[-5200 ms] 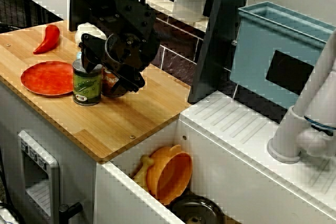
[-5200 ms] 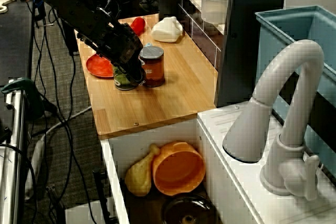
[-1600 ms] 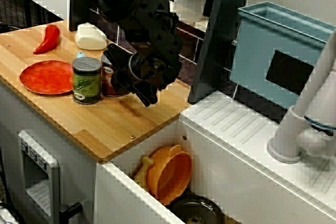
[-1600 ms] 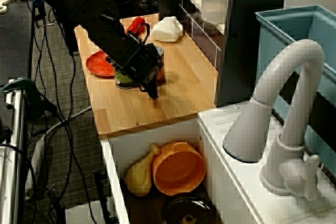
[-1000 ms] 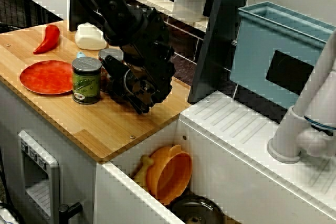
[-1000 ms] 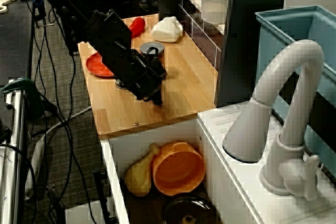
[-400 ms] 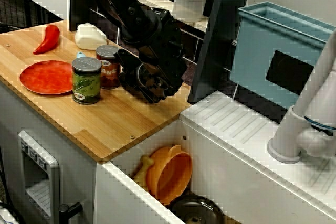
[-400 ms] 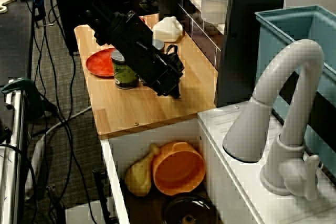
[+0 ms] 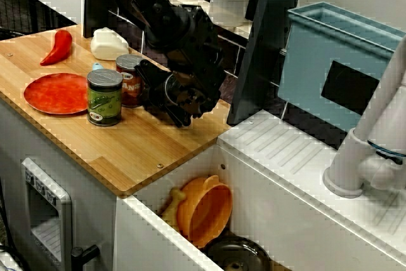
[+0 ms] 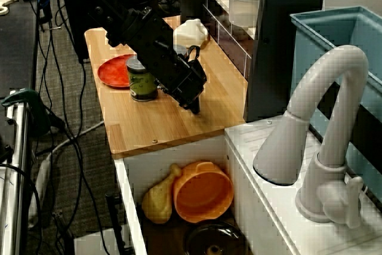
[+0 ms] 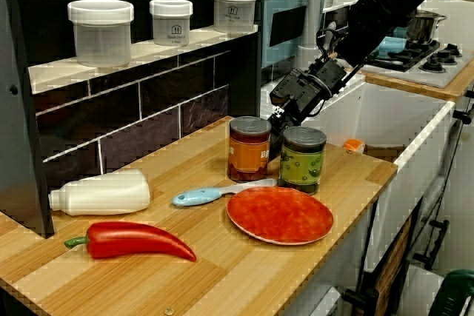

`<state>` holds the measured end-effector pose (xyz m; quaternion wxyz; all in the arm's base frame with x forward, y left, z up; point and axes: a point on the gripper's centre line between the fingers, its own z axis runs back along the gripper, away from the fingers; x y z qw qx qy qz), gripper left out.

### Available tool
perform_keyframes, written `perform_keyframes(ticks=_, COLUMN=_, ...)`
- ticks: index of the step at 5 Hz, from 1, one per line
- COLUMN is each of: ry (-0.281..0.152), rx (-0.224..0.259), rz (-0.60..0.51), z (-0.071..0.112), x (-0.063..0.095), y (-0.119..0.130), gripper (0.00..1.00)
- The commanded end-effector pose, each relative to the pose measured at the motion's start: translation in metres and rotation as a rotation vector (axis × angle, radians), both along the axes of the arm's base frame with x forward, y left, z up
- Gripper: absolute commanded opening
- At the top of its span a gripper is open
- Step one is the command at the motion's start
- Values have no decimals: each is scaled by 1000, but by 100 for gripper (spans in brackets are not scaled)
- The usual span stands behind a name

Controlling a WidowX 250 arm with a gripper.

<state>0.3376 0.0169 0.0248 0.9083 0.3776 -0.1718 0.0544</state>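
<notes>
On the wooden counter, the gripper hangs just beside the orange can (jaw gap unreadable). Any approach should be level and centred, clear of the neighbouring green can.

Black arm slants downward, wrist bent; fingers point down, apparently nearly together.

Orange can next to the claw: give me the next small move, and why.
Probably ease the claw a little toward the orange can: it hangs low over the counter close beside that can, holding nothing visible. Keep it small; the green can stands right alongside.
</notes>
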Motion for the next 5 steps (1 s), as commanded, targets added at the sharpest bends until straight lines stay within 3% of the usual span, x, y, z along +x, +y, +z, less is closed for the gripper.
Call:
perform_keyframes(ticks=1, ry=-43, rx=-118, rz=17, z=58, x=5, y=-6, gripper=0)
perform_keyframes(ticks=4, ry=-47, rx=-119, rz=26, z=62, x=4, y=-2, gripper=0)
perform_keyframes(ticks=5, ry=-49, rx=-120, rz=37, z=67, x=11, y=5, gripper=0)
